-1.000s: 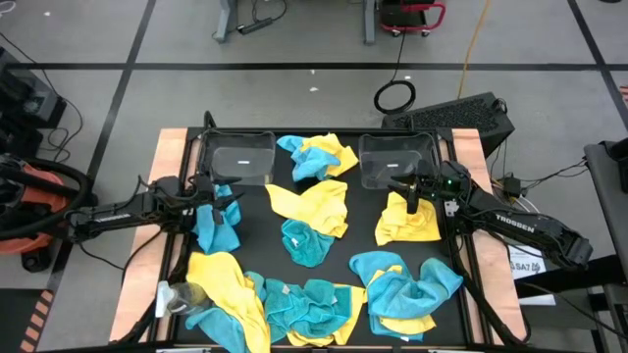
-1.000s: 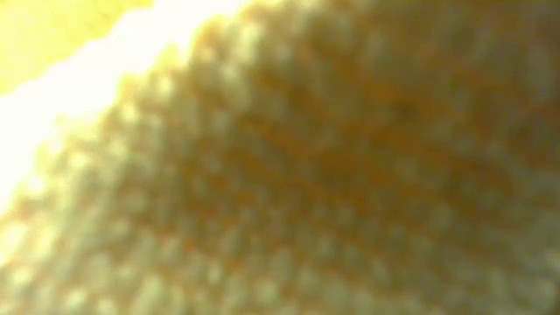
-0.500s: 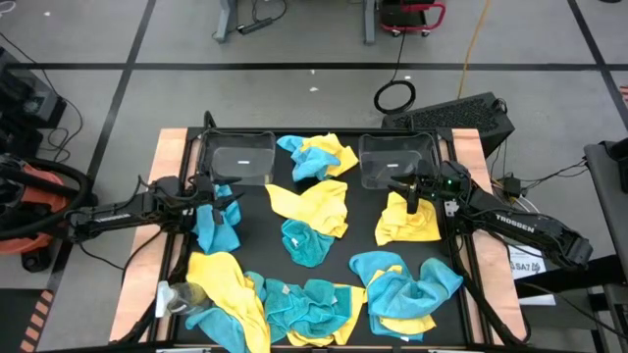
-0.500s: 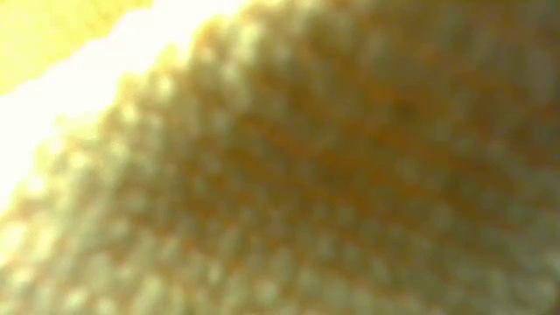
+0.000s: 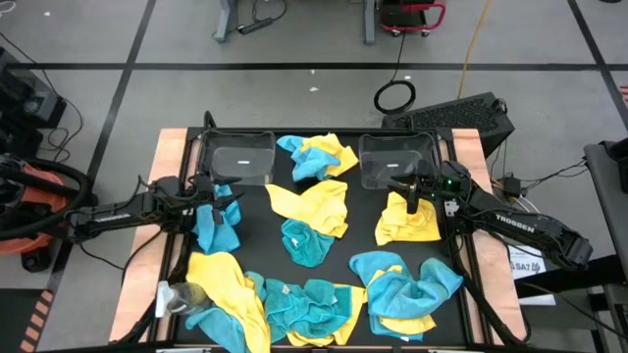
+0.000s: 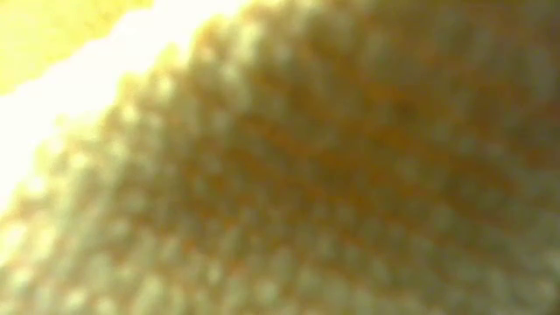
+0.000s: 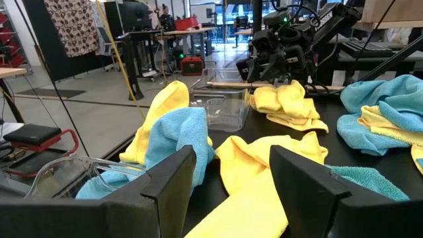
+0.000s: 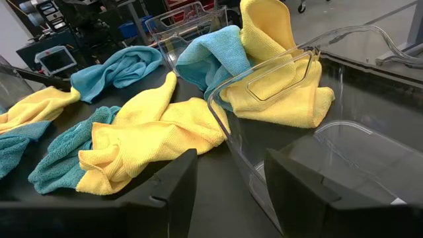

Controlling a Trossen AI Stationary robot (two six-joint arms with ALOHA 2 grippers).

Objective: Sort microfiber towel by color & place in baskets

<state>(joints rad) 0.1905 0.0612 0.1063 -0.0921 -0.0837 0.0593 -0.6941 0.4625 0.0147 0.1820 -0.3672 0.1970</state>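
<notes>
Yellow and teal microfiber towels lie scattered over the black table top. Two clear baskets stand at the far edge, the left basket (image 5: 240,157) and the right basket (image 5: 394,159) (image 8: 310,132). My left gripper (image 5: 222,197) (image 7: 231,178) is open over the far end of a teal towel (image 5: 217,226), with nothing between its fingers. My right gripper (image 5: 405,190) (image 8: 228,185) (image 7: 277,63) is open just above a crumpled yellow towel (image 5: 407,220) (image 7: 285,106), near the right basket. Whether it touches that towel, I cannot tell. A yellow cloth (image 6: 280,157) fills the low view.
A teal-and-yellow heap (image 5: 316,155) lies between the baskets. A yellow towel (image 5: 310,206) and a teal one (image 5: 306,243) lie mid-table. Mixed heaps (image 5: 228,292) (image 5: 314,304) (image 5: 402,289) line the near edge. Bare black table (image 5: 365,221) shows between the middle towels and my right gripper.
</notes>
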